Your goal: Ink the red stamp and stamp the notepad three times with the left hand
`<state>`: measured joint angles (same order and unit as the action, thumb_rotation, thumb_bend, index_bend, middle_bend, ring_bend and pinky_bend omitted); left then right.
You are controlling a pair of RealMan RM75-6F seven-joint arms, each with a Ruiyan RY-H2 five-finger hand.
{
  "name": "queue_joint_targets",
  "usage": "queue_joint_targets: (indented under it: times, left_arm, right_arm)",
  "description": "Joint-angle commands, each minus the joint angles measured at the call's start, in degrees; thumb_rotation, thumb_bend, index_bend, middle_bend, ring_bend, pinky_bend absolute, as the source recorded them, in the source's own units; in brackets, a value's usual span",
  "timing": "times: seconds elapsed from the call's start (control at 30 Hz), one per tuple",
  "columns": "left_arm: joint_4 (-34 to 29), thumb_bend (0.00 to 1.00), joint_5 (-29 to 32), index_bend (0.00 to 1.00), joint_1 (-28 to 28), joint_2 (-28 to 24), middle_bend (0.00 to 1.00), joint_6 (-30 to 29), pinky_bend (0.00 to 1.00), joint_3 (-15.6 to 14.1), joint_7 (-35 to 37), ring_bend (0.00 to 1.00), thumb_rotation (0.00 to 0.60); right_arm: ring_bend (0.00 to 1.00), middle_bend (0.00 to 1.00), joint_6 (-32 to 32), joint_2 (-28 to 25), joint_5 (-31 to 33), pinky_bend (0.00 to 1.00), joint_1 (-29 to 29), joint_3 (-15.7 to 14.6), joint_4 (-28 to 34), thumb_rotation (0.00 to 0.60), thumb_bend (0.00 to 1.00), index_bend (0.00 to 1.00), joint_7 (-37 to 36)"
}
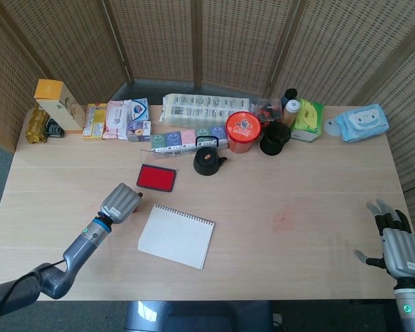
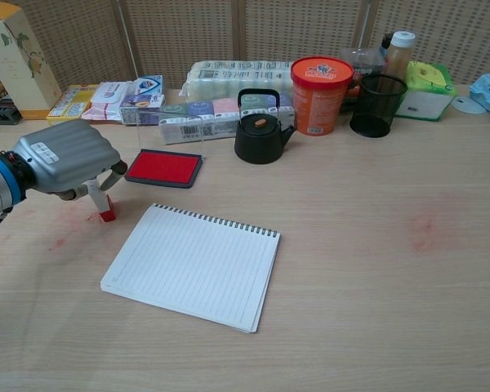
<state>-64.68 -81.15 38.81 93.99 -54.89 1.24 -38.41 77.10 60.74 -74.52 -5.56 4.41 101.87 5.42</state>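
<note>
Under the left hand (image 2: 69, 159), the red stamp (image 2: 102, 205) stands slightly tilted.

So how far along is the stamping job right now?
Early. The left hand grips the red stamp, its red end down on the table beside the ink pad. The notepad shows no stamp marks, so inking and all three stamps look left. The right hand is idle.
</note>
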Motion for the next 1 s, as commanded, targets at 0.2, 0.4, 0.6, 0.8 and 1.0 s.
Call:
queue_joint_targets:
  times: [0.2,0.4,0.6,0.8,1.0]
  left_arm:
    - [0.32,0.34,0.43,0.59,0.02,0.26,1.0,0.21,1.0,-0.05,-0.16,1.0,0.6]
    - [0.56,0.36,0.06,0.62,0.09,0.27,1.0,-0.24,1.0,-0.12,0.4,1.0,0.6]
    - [1.18,0.36,-0.36,0.65,-0.03,0.6,1.0,-0.59,1.0,-0.46,0.78,1.0,0.6]
    - [1.51,0.37,-0.77,0.67,-0.09,0.87,1.0,-1.18,1.0,-0.48,1.26,1.0,0.6]
    - [-0.23,0.37,0.14,0.68,0.52,-0.47,1.0,-2.22,1.0,1.98,3.6,1.0,0.6]
  right_arm:
    - [0.0,0.0,-0.12,0.02,0.12,0.0,-0.05,-0.03,0.06,0.6,0.07,0.0,0.05]
    - [0.0,0.0,-0.4,0.06,0.24,0.0,-0.18,-0.08,0.12,0.6,0.07,0.0,0.17]
    - [0.0,0.0,-0.36,-0.02,0.31,0.0,-0.18,-0.04,0.19,0.6,0.07,0.0,0.04]
    - [0.0,0.0,-0.36,-0.1,0.22,0.0,-0.18,-0.09,0.3,0.6,0.07,0.0,0.0]
    - [0.0,0.0,-0.46,-0.18,0.35,0.0,-0.18,-0.07,0.35,0.6,0.07,0.0,-0.23]
